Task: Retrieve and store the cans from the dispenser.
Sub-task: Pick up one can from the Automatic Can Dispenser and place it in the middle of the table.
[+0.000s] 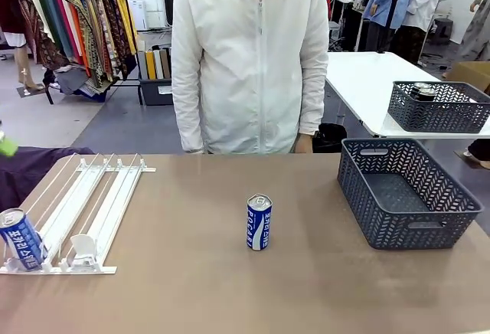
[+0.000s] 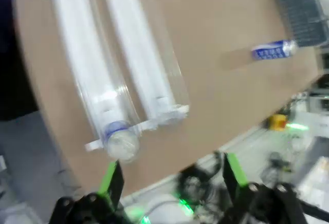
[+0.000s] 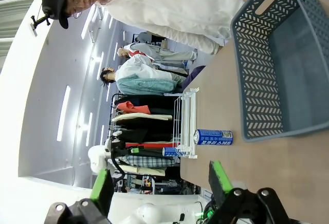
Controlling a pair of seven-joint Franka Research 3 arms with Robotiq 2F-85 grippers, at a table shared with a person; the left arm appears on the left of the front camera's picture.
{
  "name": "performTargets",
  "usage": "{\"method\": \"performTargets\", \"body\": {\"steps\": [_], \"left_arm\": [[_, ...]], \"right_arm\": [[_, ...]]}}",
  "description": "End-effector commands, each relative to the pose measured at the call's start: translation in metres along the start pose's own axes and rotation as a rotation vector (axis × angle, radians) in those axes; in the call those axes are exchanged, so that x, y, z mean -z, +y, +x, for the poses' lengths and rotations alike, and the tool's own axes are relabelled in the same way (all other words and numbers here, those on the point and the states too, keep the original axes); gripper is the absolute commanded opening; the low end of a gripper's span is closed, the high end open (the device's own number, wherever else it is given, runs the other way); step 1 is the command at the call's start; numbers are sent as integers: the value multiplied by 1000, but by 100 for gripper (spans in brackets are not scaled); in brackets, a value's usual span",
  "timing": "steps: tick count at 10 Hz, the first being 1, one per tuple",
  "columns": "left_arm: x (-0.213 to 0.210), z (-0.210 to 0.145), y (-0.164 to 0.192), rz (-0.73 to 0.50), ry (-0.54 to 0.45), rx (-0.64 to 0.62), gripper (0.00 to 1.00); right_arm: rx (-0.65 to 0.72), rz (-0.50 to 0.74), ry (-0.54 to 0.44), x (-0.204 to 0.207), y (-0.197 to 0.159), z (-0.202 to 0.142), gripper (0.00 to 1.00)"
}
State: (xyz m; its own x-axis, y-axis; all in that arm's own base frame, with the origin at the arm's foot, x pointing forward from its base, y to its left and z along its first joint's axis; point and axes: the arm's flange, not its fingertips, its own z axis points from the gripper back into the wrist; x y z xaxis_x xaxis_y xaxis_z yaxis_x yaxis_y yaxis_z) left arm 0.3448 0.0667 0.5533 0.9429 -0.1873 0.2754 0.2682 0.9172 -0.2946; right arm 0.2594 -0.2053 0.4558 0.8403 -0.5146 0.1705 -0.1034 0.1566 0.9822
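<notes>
Your left hand [image 2: 170, 175] hangs released over the dispenser [image 1: 111, 204], whose can [image 1: 19, 238] rests at the low front stop, easy to grab. Right hand [image 3: 159, 182] is released too. A second can [image 1: 259, 222] stands mid-desk [image 1: 191, 280], likely bound for the basket [image 1: 360, 177].

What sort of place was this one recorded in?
Probably a robot test table set up in a clothing workroom or showroom: a rack of hanging garments stands behind, a white worktable sits beyond the person, and the brown table carries a staged can dispenser and grey basket.
</notes>
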Motion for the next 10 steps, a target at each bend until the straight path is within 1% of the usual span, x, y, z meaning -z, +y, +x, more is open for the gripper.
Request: {"method": "performTargets", "body": {"steps": [1, 2, 3, 4, 5, 9, 10], "left_arm": [[22, -27, -6, 388, 67, -36, 100], [31, -31, -7, 474, 70, -92, 100], [40, -32, -7, 523, 64, -165, 100], [46, -29, -10, 495, 24, -205, 100], [26, -23, -8, 448, 36, -46, 100], [26, -23, -8, 448, 36, -46, 100], [30, -22, -15, 445, 21, -65, 100]], "right_arm": [[-4, 3, 7, -1, 2, -2, 100], [-4, 3, 7, -1, 2, -2, 100], [-4, 3, 7, -1, 2, -2, 100], [-4, 3, 7, -1, 2, -2, 100], [-4, 3, 7, -1, 2, -2, 100], [-4, 3, 7, -1, 2, -2, 100], [-4, 3, 7, -1, 2, -2, 100]]}}
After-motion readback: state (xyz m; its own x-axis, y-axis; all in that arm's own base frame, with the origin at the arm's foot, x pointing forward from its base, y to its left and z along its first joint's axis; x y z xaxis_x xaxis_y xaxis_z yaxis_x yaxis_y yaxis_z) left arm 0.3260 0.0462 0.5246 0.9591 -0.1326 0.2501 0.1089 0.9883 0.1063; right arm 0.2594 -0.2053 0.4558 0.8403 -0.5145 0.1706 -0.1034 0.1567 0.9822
